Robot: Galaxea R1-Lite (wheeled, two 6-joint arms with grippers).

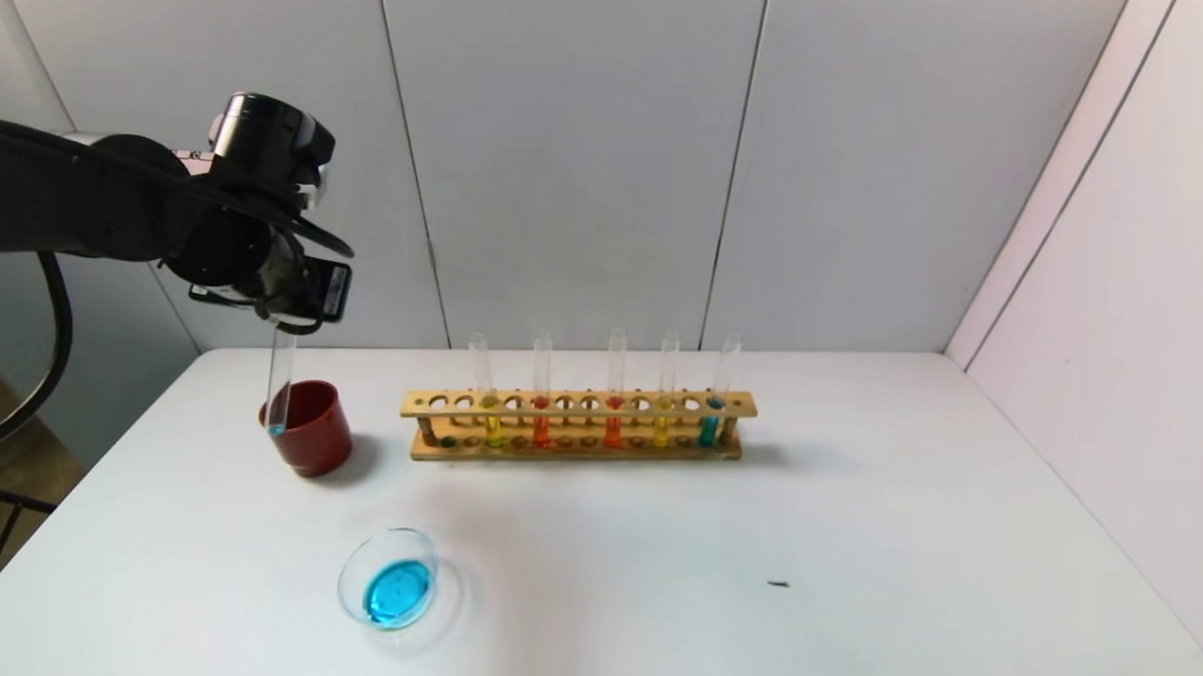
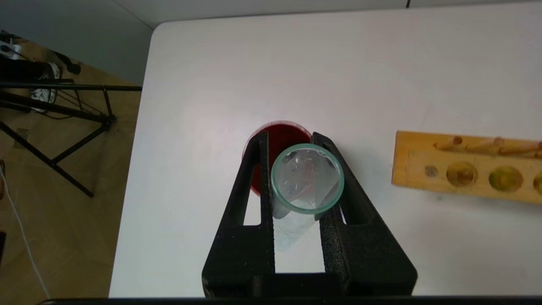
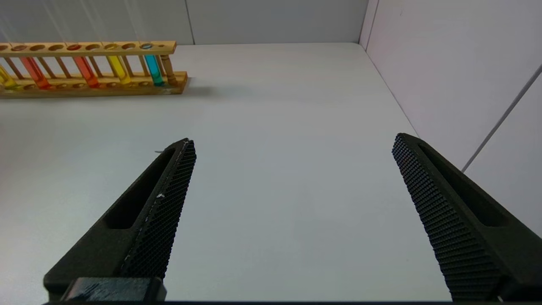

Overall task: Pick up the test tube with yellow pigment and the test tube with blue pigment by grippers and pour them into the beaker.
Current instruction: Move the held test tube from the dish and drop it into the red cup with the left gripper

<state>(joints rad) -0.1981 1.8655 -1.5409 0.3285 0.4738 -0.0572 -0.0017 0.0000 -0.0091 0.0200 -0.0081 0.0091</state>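
The left gripper (image 1: 284, 319) clamps the test tube with blue pigment (image 1: 280, 382) upright above the red cup (image 1: 308, 428), near the worktop's left edge. The beaker (image 1: 390, 591) already holds blue liquid; yellow remains in the rack (image 1: 578, 425).

From the left wrist, the tube looks nearly drained, perhaps.

The right gripper (image 3: 292, 212) idles with fingers spread. No legible writing.

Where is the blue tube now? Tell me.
Head view, robot's left: the blue tube hangs upright in the left pincer, over the red cup, left of the rack.
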